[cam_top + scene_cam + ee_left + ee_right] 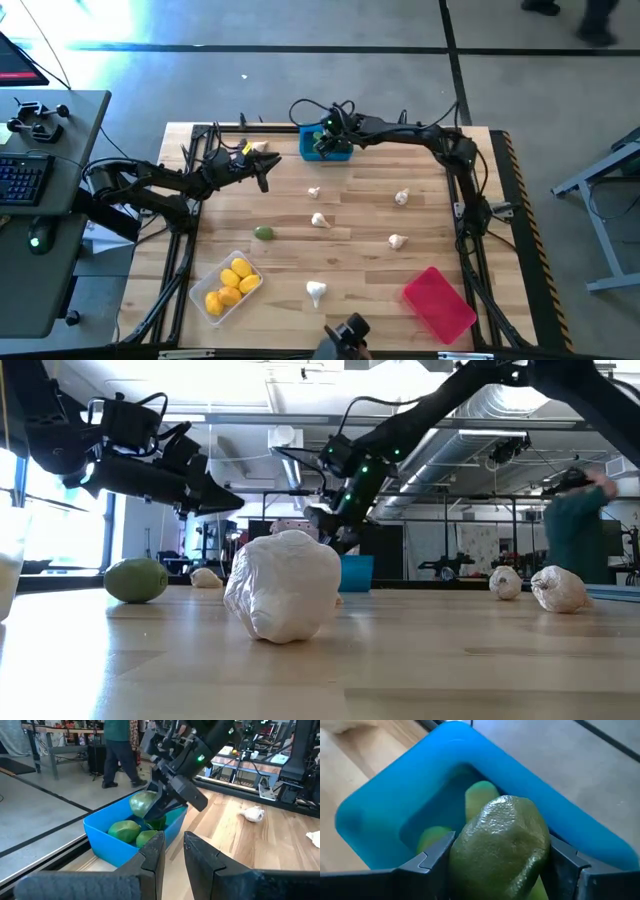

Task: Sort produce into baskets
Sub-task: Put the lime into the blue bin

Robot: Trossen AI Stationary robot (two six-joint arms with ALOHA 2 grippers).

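The blue basket (340,152) stands at the table's far edge with dark green pieces (125,831) inside. My right gripper (150,806) hangs over it, shut on another dark green piece (500,845). My left gripper (174,842) hovers over the far left of the table (263,178), pointing toward the blue basket. A narrow gap shows between its fingers and nothing is in it. One green piece (264,232) and several whitish garlic bulbs (320,220) lie on the wood. My right gripper pinches the green piece by two opposite sides (462,865) between its two fingers (432,862). The fingers slant down from the table's right side. The piece is lifted clear, just above the blue basket's open top (142,802).
A clear basket (205,312) holding yellow pieces sits near the front left. A red basket (440,303) sits near the front right. A large garlic bulb (285,585) lies close to the front edge. A garlic bulb lies far left. A person (117,750) stands beyond the table.
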